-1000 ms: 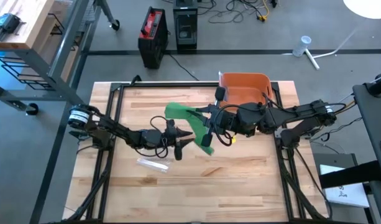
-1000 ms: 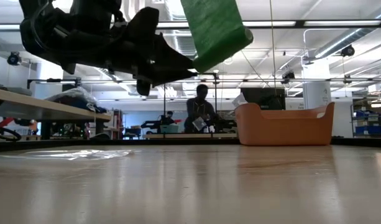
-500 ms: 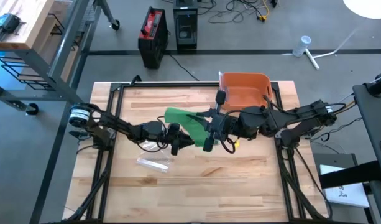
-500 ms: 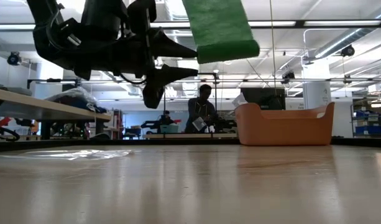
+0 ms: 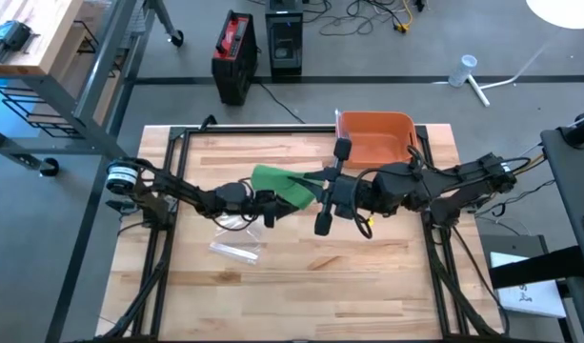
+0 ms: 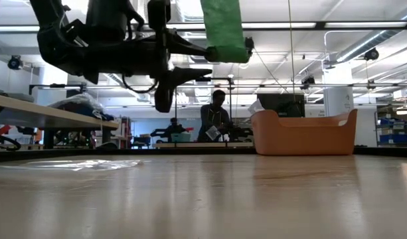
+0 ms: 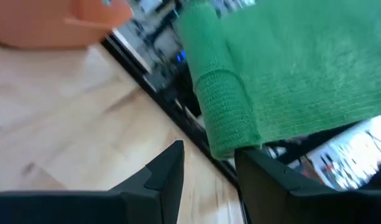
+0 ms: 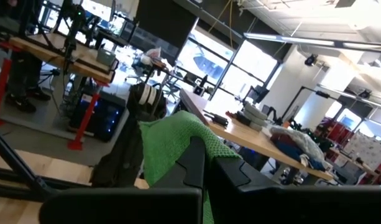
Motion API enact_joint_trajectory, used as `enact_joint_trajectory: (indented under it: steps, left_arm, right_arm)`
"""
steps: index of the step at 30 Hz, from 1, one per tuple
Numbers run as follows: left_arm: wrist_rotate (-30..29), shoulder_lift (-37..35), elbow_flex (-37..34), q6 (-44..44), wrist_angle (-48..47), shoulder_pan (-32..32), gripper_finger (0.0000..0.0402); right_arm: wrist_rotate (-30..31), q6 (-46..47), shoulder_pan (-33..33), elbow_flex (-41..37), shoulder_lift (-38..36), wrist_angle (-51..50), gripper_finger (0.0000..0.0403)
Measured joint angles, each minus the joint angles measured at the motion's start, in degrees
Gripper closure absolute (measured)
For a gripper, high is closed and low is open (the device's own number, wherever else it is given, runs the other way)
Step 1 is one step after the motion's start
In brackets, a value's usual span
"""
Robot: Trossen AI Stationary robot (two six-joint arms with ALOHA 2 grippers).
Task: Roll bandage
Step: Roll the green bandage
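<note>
Left of the orange bin (image 5: 377,135), above the desk (image 5: 387,276), the green bandage (image 5: 280,183) stretches lengthwise left-right between right gripper (image 5: 323,189), jaws clamped on it, and left gripper (image 5: 275,206), jaws half open.

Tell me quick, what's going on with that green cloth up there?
Right pincer shut on green bandage, held mid-air. Left pincer open just beneath it, not gripping. Orange bin behind, plastic wrapper on table; nothing blocking.

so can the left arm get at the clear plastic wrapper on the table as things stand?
Probably yes. The wrapper lies bare on the wooden table, just beside the left gripper, nothing over it. But that gripper is up in the air at the green bandage, which the right gripper holds shut.
</note>
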Motion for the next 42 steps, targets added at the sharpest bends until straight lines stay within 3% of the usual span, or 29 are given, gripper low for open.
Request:
enact_joint_trajectory:
  steps: [9, 17, 23, 36, 42]
  left_arm:
    - [-2.9, 0.0, 0.3, -1.8, 7.5, 0.1, 0.0271]
    - [4.3, 0.0, 4.3, -5.1, 4.3, 0.2, 0.0271]
    - [5.9, 0.0, 6.4, -6.2, -1.4, 0.1, 0.0271]
    - [15.3, 0.0, 8.7, -6.6, -1.5, 0.0, 0.0271]
    - [20.1, 0.0, 10.4, -14.8, -1.5, -0.2, 0.0271]
  right_arm:
    - [0.0, 0.0, 0.0, 0.0, 0.0, 0.1, 0.0403]
    - [0.0, -2.9, 0.2, 0.0, -0.1, 4.1, 0.0403]
    - [0.0, -3.0, 0.3, 0.0, -0.7, 4.5, 0.0403]
    - [0.5, -8.6, 4.5, 0.0, -2.7, 6.9, 0.0403]
    - [0.5, -14.0, 6.5, 0.0, -2.7, 10.5, 0.0403]
